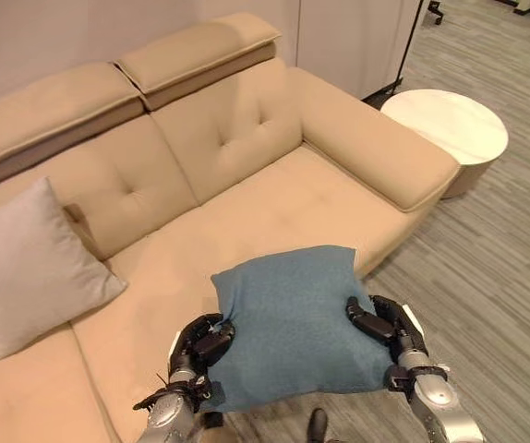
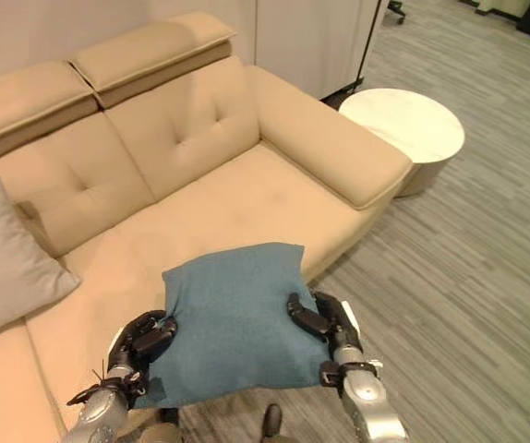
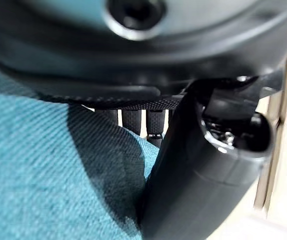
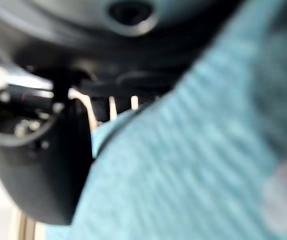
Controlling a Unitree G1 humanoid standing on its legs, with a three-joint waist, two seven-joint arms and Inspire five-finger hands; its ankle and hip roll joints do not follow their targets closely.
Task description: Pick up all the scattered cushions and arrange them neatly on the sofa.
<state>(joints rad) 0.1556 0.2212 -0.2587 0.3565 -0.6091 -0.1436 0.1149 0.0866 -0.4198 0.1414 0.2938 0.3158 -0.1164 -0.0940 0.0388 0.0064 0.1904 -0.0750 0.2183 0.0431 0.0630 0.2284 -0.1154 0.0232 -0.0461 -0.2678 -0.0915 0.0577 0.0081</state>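
Blue cushion (image 1: pixel 297 323) hangs above the sofa's (image 1: pixel 274 198) near seat edge; I grip it with left hand (image 1: pixel 200 343) and right hand (image 1: pixel 380 323), fingers curled on opposite sides. Next I judge: carry it farther, right of the grey cushion (image 1: pixel 25 263), against the backrest.

Both arms are silver-grey metal tubes with rounded forearm casings. The left dark, glossy black segmented hand (image 1: pixel 200 341) has ribbed finger links. The right dark, glossy black segmented hand (image 1: pixel 387 325) bears a white cover along its back. Close up, a round recessed screw socket sits in each black wrist housing.
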